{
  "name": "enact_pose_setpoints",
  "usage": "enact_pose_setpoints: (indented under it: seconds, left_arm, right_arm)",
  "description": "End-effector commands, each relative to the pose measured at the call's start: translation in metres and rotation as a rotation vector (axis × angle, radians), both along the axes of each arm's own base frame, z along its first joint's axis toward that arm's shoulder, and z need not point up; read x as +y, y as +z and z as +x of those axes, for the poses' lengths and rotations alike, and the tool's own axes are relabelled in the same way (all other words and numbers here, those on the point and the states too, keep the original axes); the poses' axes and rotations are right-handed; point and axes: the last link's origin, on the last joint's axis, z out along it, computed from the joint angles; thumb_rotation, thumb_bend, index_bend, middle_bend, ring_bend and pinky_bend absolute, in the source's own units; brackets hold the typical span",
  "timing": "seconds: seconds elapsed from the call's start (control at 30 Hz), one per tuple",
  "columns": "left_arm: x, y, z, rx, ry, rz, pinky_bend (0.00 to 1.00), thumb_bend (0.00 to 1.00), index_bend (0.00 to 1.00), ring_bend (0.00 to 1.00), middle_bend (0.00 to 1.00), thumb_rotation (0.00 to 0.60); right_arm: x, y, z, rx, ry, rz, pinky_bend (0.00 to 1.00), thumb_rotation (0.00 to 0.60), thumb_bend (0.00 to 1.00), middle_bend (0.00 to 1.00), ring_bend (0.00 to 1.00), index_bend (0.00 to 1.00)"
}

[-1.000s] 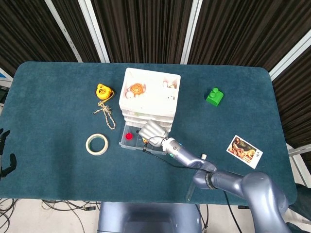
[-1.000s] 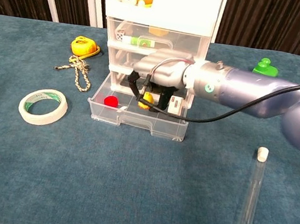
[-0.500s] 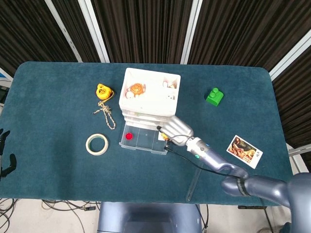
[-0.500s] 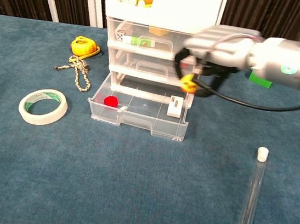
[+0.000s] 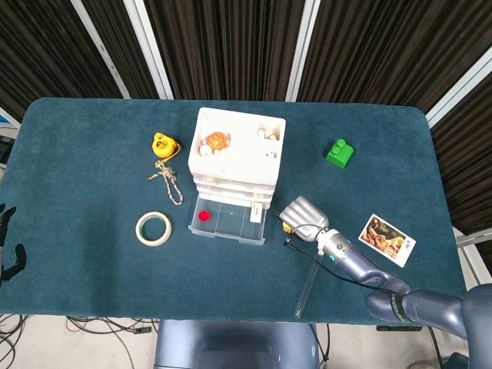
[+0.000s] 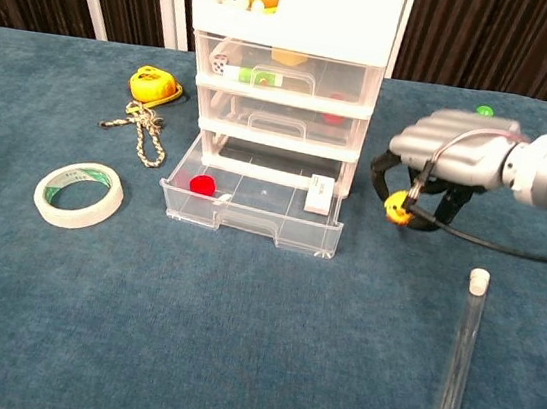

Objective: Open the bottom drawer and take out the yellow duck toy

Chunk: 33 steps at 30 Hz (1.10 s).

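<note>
Nearest the front edge of the desk [image 6: 233,361], toward the right corner, a glass tube [image 6: 456,362] with a white cap lies flat on the blue cloth. Just beyond it the right hand [image 6: 448,157] hangs above the desk beside the drawer unit, fingers curled down around the small yellow duck [image 6: 397,208], which sits pinched under them and clear of the drawer. To its left the bottom drawer [image 6: 252,214] stands pulled out from the white cabinet [image 6: 290,61], with a red bit [image 6: 202,184] at its left end and a small white box [image 6: 319,194] at its right. A roll of tape [image 6: 77,195] lies flat toward the left edge, level with the drawer front. Behind that, a knotted cord [image 6: 140,132] trails up to a yellow tape measure [image 6: 150,83]. On top of the cabinet sits a little turtle toy [image 5: 216,141] among other small bits. A picture card [image 5: 386,239] lies near the right edge, and a green block [image 5: 339,152] sits further back toward the far right corner. The left hand [image 5: 8,246] shows only as dark fingertips off the left edge; I cannot tell how it is set.
</note>
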Motion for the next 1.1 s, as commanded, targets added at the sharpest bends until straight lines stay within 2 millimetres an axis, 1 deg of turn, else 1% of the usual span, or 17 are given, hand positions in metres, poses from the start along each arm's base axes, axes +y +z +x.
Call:
enact_pose_setpoints:
  seconds: [0.03,0.13,0.27,0.3,0.37,0.43,0.53,0.63,0.73,0.87,0.93,1.0,1.03,1.07,1.1]
  left_arm:
    - [0.0,0.0,0.0,-0.002,0.001,0.0,0.0,0.58,0.04,0.0,0.0,0.6]
    - [0.0,0.001,-0.001,-0.002,0.003,0.002,0.0,0.58,0.04,0.0,0.0,0.6]
    - [0.0,0.002,-0.001,-0.003,0.001,0.004,0.0,0.58,0.04,0.0,0.0,0.6]
    - [0.0,0.001,-0.001,-0.003,0.001,0.003,0.0,0.58,0.04,0.0,0.0,0.6]
    - [0.0,0.001,-0.001,-0.003,0.001,0.002,0.0,0.58,0.04,0.0,0.0,0.6]
    - [0.0,0.001,-0.001,-0.002,-0.001,0.003,0.0,0.58,0.04,0.0,0.0,0.6]
    - [0.0,0.001,-0.001,-0.001,-0.001,0.003,0.0,0.58,0.04,0.0,0.0,0.6]
    - [0.0,0.001,-0.001,0.0,-0.004,0.002,0.0,0.58,0.04,0.0,0.0,0.6]
    - [0.0,0.001,-0.001,0.002,-0.006,0.002,0.0,0.58,0.04,0.0,0.0,0.6]
    - [0.0,0.001,0.0,0.004,-0.006,0.005,0.0,0.58,0.04,0.0,0.0,0.6]
    - [0.0,0.001,0.0,0.006,-0.008,0.007,0.0,0.58,0.04,0.0,0.0,0.6]
    - [0.0,0.001,0.0,0.009,-0.012,0.008,0.0,0.58,0.04,0.0,0.0,0.6]
    - [0.0,0.001,0.0,0.011,-0.013,0.008,0.0,0.58,0.04,0.0,0.0,0.6]
    - [0.0,0.0,0.001,0.012,-0.016,0.008,0.0,0.58,0.04,0.0,0.0,0.6]
    - [0.0,0.0,0.001,0.013,-0.02,0.009,0.0,0.58,0.04,0.0,0.0,0.6]
  right_arm:
    - [0.0,-0.013,-0.006,0.024,-0.012,0.008,1.0,0.6,0.35,1.0,1.0,0.51]
    - [-0.003,-0.02,-0.008,0.036,-0.022,0.012,1.0,0.6,0.35,1.0,1.0,0.51]
    - [-0.005,-0.023,-0.009,0.041,-0.022,0.001,1.0,0.6,0.35,1.0,1.0,0.51]
    - [-0.006,-0.023,-0.009,0.043,-0.025,0.001,1.0,0.6,0.34,1.0,1.0,0.49]
    - [-0.006,-0.023,-0.011,0.056,-0.03,0.004,1.0,0.6,0.32,1.0,1.0,0.43]
    - [-0.006,-0.023,-0.012,0.073,-0.039,0.012,1.0,0.6,0.31,1.0,1.0,0.34]
    - [-0.004,-0.021,-0.013,0.089,-0.052,0.021,1.0,0.6,0.28,1.0,1.0,0.27]
    - [-0.004,-0.01,-0.011,0.096,-0.049,0.0,1.0,0.6,0.27,1.0,1.0,0.23]
    - [-0.002,0.0,-0.01,0.1,-0.052,-0.019,1.0,0.6,0.27,1.0,1.0,0.21]
    - [0.004,0.018,-0.011,0.104,-0.055,-0.053,1.0,0.6,0.27,1.0,1.0,0.21]
    - [0.007,0.031,-0.015,0.098,-0.076,-0.078,1.0,0.6,0.27,1.0,0.99,0.23]
    - [0.011,0.045,-0.023,0.095,-0.132,-0.095,1.0,0.6,0.27,0.98,0.95,0.24]
    - [0.013,0.054,-0.027,0.098,-0.171,-0.097,1.0,0.6,0.27,0.93,0.89,0.23]
    - [0.016,0.062,-0.032,0.101,-0.213,-0.099,0.99,0.6,0.27,0.89,0.86,0.21]
    - [0.019,0.074,-0.038,0.094,-0.268,-0.112,0.96,0.6,0.26,0.83,0.81,0.2]
